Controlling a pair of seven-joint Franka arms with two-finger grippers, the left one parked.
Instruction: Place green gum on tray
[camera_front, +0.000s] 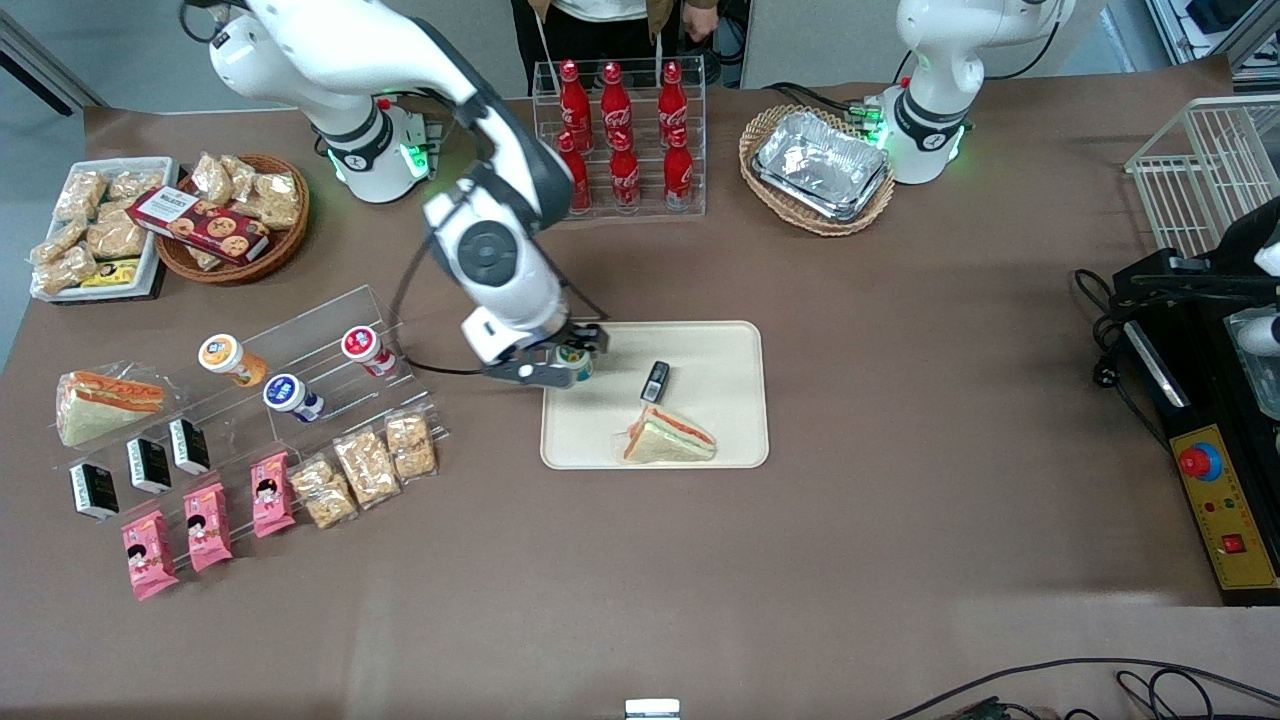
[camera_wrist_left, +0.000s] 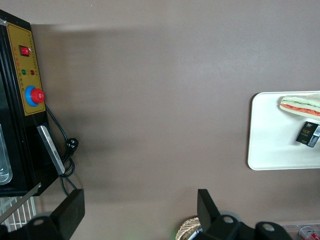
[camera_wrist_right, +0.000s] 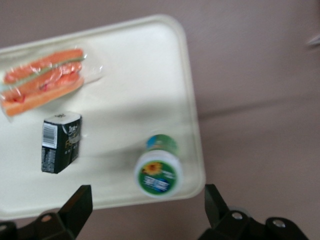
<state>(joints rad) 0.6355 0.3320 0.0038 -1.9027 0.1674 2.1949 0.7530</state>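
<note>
Working right arm: glossy white rounded shells joined by dark grey bands, with a round grey cap set into the white wrist housing above the tray (camera_front: 745, 440). A green light ring glows at its white base, which bears a small dark logo. Thin black cables loop from the wrist toward the base. The gripper (camera_front: 572, 362), just above the tray's corner nearest the base, has a white block body and a grey bracket; its black wedge-shaped fingers (camera_wrist_right: 76, 206) carry round silver screws, spread wide apart.

Wrapped sandwich (camera_front: 668, 439), small black box (camera_front: 655, 380), red cola bottles (camera_front: 620, 130), foil trays (camera_front: 822, 165)
</note>
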